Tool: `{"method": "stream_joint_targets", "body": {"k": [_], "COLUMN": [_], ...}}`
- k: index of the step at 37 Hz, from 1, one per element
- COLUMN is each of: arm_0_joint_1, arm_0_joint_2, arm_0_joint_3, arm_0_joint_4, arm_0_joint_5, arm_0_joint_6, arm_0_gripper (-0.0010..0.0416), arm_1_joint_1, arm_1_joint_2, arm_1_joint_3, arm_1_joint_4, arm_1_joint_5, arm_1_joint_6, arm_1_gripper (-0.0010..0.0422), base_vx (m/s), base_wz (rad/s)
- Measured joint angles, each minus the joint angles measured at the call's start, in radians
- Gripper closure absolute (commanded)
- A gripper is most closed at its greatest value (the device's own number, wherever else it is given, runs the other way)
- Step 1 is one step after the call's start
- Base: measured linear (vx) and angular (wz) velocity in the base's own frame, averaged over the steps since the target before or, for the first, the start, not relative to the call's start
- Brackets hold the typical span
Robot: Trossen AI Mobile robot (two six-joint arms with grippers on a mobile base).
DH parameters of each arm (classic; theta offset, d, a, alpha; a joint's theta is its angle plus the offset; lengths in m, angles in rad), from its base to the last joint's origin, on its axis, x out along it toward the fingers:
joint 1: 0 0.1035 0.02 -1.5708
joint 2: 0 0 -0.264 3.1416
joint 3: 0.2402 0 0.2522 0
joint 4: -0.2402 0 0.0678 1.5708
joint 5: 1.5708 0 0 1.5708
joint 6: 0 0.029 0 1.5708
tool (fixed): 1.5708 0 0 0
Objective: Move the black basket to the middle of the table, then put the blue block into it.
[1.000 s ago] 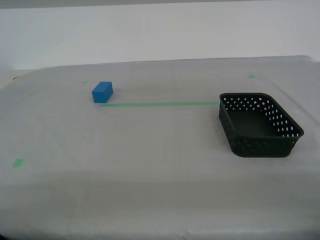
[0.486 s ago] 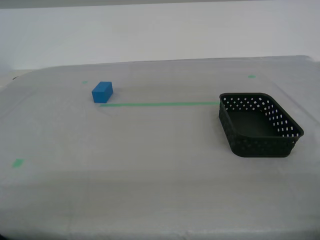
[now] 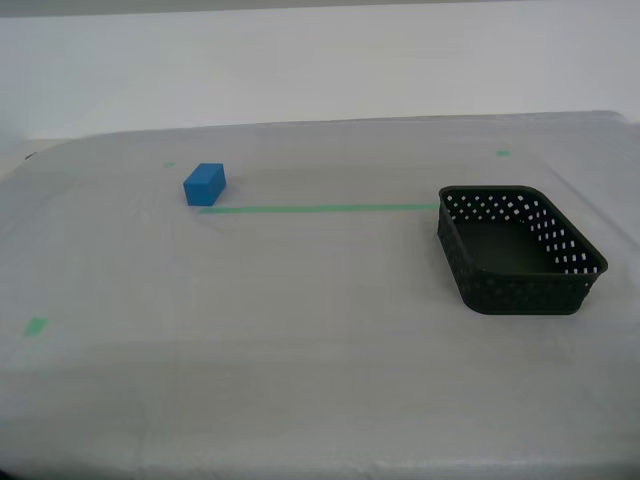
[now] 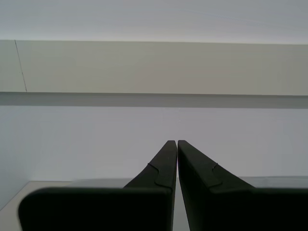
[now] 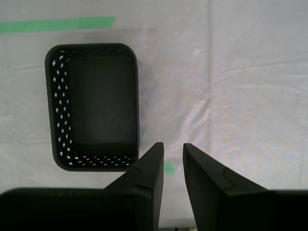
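On the table (image 3: 300, 400), whitish-grey cloth all over, basket (image 3: 518, 250) sits toward the exterior view's right, upright, open side up, nothing inside it. Black, rounded corners, rows of holes in the walls. Block (image 3: 204, 184) sits well apart from it, toward the exterior view's left and further back, flat on the cloth, bright blue. Green tape line (image 3: 318, 209) runs between them: one end just beside the block's near side, the other end reaching the basket's back corner. Small green marks on the cloth: one (image 3: 36, 325) near the exterior view's left edge, one (image 3: 503, 153) far back on that view's right, a faint one (image 3: 169, 165) just behind the block. No arm shows in the exterior view.

First wrist view looks straight down: first gripper (image 5: 172, 153) is above the table, fingers (image 5: 149, 168) a little apart with a narrow gap, nothing between them. Basket (image 5: 93, 107) lies below and off to one side of the fingertips, not touched. Tape line end (image 5: 57, 24) shows beyond the basket, a small green mark (image 5: 168, 168) in the gap between the fingers, cloth wrinkled beside the basket.

Second wrist view looks level at a pale wall (image 4: 154, 67), only a strip of table at the base. Second gripper (image 4: 173, 142) has fingers (image 4: 163, 163) pressed together at the tips, holding nothing.
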Motion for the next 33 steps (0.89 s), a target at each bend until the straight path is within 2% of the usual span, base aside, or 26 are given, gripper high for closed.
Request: {"method": "stream_joint_targets", "body": {"k": [5,14,19,25,33], "arm_0_joint_1": [0.021,0.044,0.057,0.080,0.092], "arm_0_joint_2": [0.006,0.006,0.006,0.006,0.006], "arm_0_joint_3": [0.013,0.019,0.019,0.019,0.019], "arm_0_joint_4": [0.011,0.033,0.033,0.034,0.043], "arm_0_joint_5": [0.000,0.000,0.001,0.031,0.040], "arm_0_joint_6": [0.004,0.051,0.056,0.056,0.064], "arm_0_gripper": [0.0297,0.0220,0.0166,0.0108,0.0057], "arm_1_joint_1": [0.000,0.000,0.000,0.000,0.000], "arm_1_joint_2": [0.000,0.000,0.000,0.000,0.000], "arm_1_joint_3": [0.000,0.000,0.000,0.000,0.000], "arm_1_joint_4": [0.000,0.000,0.000,0.000,0.000], "arm_1_joint_5": [0.000,0.000,0.000,0.000,0.000], "arm_1_joint_6": [0.000,0.000,0.000,0.000,0.000], "arm_1_gripper": [0.0412,0.0412,0.0412,0.0412,0.0412], "base_vx": [0.000,0.000,0.000,0.000,0.000], "base_wz": [0.000,0.000,0.000,0.000,0.000]}}
